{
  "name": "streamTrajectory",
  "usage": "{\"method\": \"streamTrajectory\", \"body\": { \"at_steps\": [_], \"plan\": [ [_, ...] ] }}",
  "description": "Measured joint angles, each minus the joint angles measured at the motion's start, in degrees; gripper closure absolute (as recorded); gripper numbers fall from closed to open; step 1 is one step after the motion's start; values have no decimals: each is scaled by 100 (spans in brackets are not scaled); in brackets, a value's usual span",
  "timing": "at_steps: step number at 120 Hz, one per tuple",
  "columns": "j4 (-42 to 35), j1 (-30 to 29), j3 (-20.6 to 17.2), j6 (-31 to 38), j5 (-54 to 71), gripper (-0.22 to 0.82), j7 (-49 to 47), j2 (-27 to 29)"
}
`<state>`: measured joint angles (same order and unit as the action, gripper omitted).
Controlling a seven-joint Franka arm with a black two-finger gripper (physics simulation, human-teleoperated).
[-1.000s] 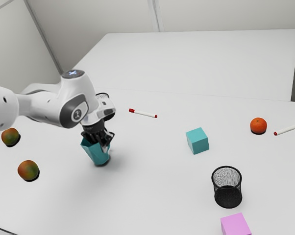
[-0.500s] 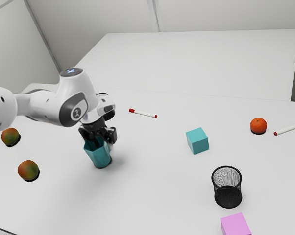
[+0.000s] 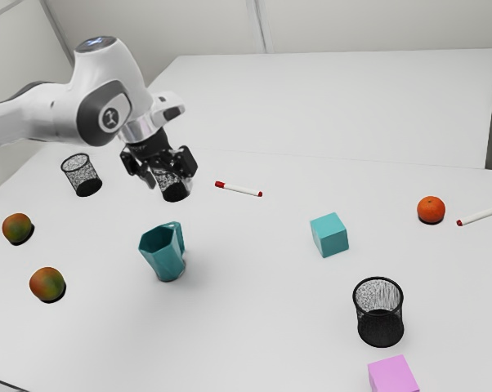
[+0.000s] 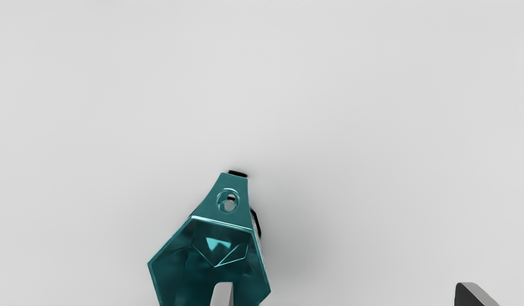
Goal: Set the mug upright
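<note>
On the table (image 3: 262, 327) — one upright mug (image 3: 163, 256), two cubes (image 3: 330, 236)

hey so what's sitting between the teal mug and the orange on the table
The teal cube: in the exterior view it lies on the stretch between the mug and the orange.

From beside the arm (image 3: 46, 113), the exterior view looks down across the worktop (image 3: 262, 318); the wrist view faces down, nearer; both share the mug (image 3: 163, 257).
</note>
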<state>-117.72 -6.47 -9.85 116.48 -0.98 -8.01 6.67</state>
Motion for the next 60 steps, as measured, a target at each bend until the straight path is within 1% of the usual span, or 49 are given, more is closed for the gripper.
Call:
{"method": "streamTrajectory", "body": {
  "at_steps": [30, 41, 60],
  "plan": [
    [1359, -7, -8, -1346, -55, 2, -17, -162],
    [1690, 46, 14, -1653, -52, 2, -22, -239],
    [2195, 319, 114, -2016, -16, 1, -32, -440]
  ]
}}
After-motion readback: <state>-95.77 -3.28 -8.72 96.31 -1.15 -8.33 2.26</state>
